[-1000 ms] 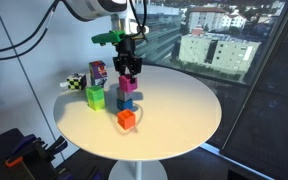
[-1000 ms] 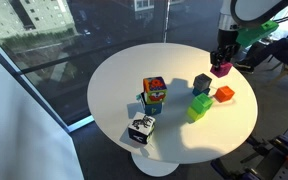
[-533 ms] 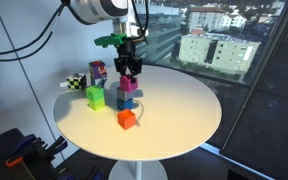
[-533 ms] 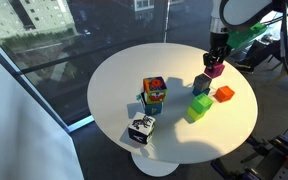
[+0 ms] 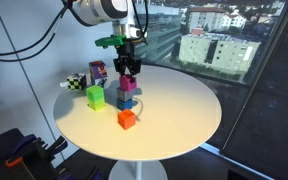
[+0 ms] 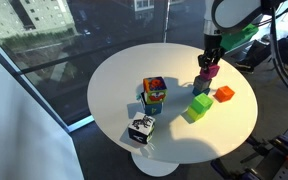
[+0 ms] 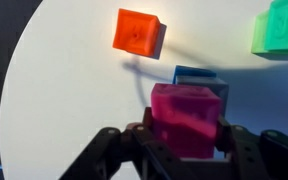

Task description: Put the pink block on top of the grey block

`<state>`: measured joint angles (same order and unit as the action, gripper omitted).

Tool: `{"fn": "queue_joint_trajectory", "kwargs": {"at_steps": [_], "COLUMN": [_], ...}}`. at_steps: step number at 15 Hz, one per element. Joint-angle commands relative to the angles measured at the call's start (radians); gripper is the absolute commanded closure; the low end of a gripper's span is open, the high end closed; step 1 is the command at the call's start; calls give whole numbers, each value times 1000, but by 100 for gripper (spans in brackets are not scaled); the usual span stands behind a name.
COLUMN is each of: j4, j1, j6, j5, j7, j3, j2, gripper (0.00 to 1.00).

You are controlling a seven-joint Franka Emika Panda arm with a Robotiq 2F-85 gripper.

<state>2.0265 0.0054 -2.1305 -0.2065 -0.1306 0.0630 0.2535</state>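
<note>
Reaching down from above, the arm holds its wrist roughly vertical over the round white table (image 5: 184,110), with the gripper (image 5: 129,68) pointing straight down near the far side of the tabletop in an exterior view.

Around it stand an orange-red cube (image 5: 127,119) just in front of the stack, a lime-green cube (image 5: 95,97) to one side, a purple-and-white box (image 5: 98,72) behind that, and a black-and-white box (image 5: 75,82) near the edge. None of them blocks the gripper.

In the wrist view the fingers (image 7: 144,142) are closed on two opposite sides of the pink block (image 7: 188,120), gripping it. The pink block sits directly above the grey block (image 7: 199,78), slightly offset from it. Whether the two touch cannot be told; in an exterior view the pink block (image 6: 210,72) looks right at the top of the grey block (image 6: 202,85).
</note>
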Motion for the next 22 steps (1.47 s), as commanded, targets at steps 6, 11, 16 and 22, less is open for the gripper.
{"fn": "queue_joint_trajectory", "kwargs": {"at_steps": [6,11,16,22], "j4": [-47,-46,-46,-42], "j1": [12,13,13,10], "j6": [54,53,54,65], "j5": [5,2,-1,9], "j7": [-5,-8,-9,2], "j3": [-19,-22,-20,-22], "j2": [14,22,33,24], "gripper": [71,71,71,6]}}
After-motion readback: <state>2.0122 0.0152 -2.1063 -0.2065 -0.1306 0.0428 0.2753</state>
